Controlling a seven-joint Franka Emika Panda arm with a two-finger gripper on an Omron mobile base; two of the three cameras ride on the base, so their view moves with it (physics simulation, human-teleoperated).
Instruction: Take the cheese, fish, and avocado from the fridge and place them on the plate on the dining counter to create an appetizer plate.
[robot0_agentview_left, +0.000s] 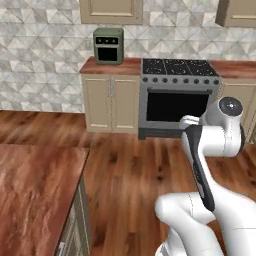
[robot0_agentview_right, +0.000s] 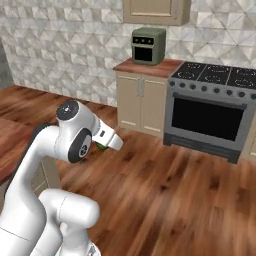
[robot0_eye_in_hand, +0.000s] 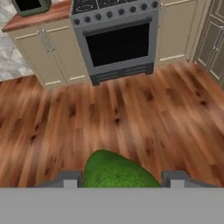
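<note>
In the hand view a dark green avocado (robot0_eye_in_hand: 116, 173) sits between my two finger tips, and my gripper (robot0_eye_in_hand: 121, 178) is shut on it, held above the wooden floor. From the right base view a small patch of the avocado (robot0_agentview_right: 102, 146) peeks out under the white hand, in front of the arm's elbow. The reddish-brown dining counter (robot0_agentview_left: 35, 190) fills the lower left of the left base view, to the arm's left. The cheese, fish, fridge and plate are out of view.
A steel stove with a dark oven door (robot0_agentview_left: 177, 102) stands ahead against the tiled wall, beside beige cabinets (robot0_agentview_left: 111, 102). A green toaster oven (robot0_agentview_left: 108, 46) sits on the wall counter. Open wood floor (robot0_agentview_right: 185, 190) lies between me and the stove.
</note>
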